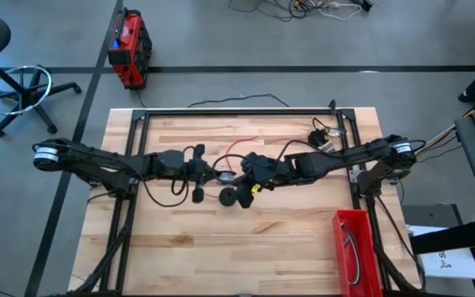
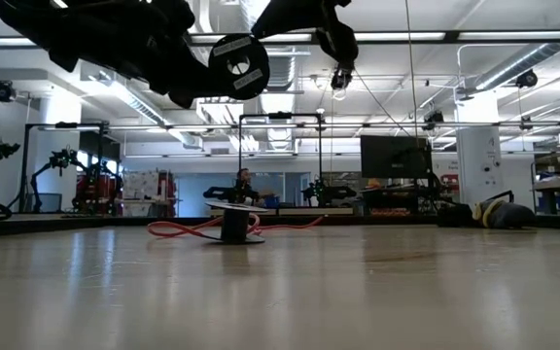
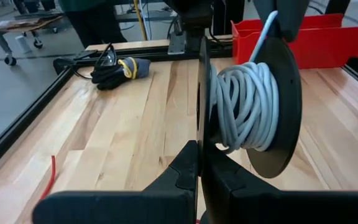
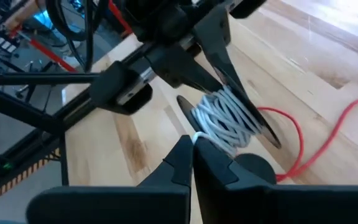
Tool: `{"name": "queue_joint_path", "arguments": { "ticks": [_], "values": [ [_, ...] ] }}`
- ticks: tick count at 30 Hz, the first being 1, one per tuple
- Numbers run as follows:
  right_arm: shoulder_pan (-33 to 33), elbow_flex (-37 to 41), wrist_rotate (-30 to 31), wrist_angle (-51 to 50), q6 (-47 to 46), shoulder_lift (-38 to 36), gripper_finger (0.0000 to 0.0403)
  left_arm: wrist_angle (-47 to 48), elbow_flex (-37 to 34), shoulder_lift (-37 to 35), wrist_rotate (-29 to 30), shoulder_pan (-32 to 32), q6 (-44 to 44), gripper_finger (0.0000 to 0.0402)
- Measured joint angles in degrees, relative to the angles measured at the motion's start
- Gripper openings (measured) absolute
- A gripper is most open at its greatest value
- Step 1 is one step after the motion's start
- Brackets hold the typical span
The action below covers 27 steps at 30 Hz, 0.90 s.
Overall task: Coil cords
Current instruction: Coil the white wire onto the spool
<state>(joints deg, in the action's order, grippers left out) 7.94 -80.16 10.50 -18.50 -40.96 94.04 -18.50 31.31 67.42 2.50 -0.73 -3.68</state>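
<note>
The white cord (image 3: pixel 244 106), judged light and limp, was wound on a black spool (image 3: pixel 278 118) clamped edgewise by the closed left gripper (image 3: pixel 199 163); beside the spool its free end was pinched by the closed right gripper (image 4: pixel 192 149).

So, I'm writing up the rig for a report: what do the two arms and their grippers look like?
Both are dark, slender jointed arms with black cables along them. The left arm and right arm each carry a light round disc near the base. Each gripper has two matte black tapered fingers.
</note>
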Motion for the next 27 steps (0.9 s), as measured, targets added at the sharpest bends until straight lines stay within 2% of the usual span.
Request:
{"name": "queue_joint_path", "arguments": {
  "ticks": [7,14,27],
  "values": [
    [-0.5,0.0,0.2,4.4,0.8,2.1,0.0,-0.9,0.0,0.0,0.5,0.0,2.2,0.0],
    [-0.7,0.0,3.0,8.0,1.8,4.6,0.0,-0.9,-0.1,0.1,2.1,0.0,5.1,0.0],
    [-0.6,-0.1,5.5,8.4,2.6,5.2,0.0,-1.6,-0.1,0.1,2.0,0.0,6.2,0.0]
  ]
}}
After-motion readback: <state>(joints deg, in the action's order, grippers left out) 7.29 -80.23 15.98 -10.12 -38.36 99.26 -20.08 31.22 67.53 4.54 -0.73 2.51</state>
